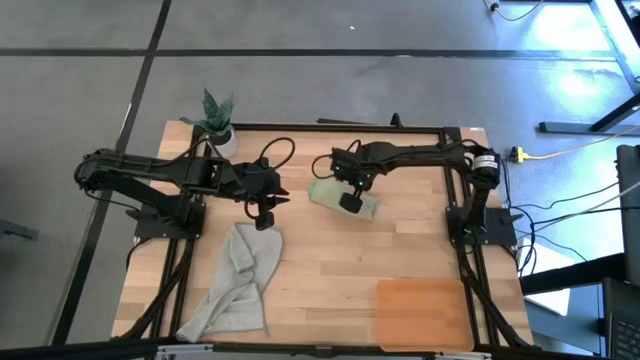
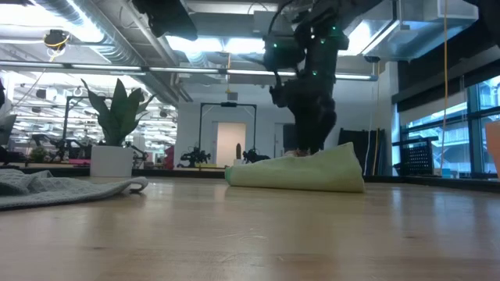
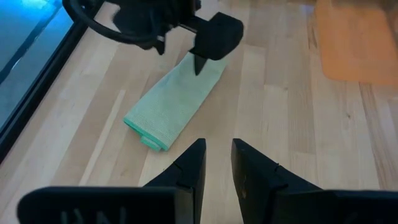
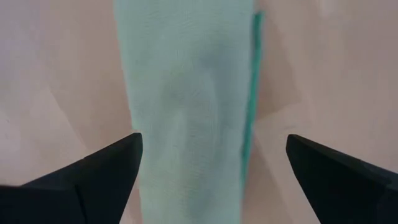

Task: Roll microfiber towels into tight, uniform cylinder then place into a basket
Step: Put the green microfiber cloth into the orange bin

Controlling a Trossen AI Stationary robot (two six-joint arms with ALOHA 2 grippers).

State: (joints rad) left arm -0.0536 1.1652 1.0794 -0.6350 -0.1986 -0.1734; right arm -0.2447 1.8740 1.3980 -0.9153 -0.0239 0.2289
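Note:
The sage green towel (image 1: 325,192) lies folded into a long narrow strip on the far middle of the table, also seen as the green towel (image 4: 186,93) in the right wrist view. My right gripper (image 4: 213,148) points down at it, open wide, one finger on either side of the strip; whether they touch it I cannot tell. The light grey towel (image 1: 240,285) lies crumpled and flat at the near left. My left gripper (image 3: 217,149) hangs above the grey towel's far end, open by a narrow gap with nothing in it. The basket (image 1: 420,312) sits at the near right.
A small white plant pot (image 1: 222,135) stands at the far left corner, behind my left arm. Bare wood lies between the two towels and in front of the green one (image 2: 297,173). A black frame runs along the table's edges.

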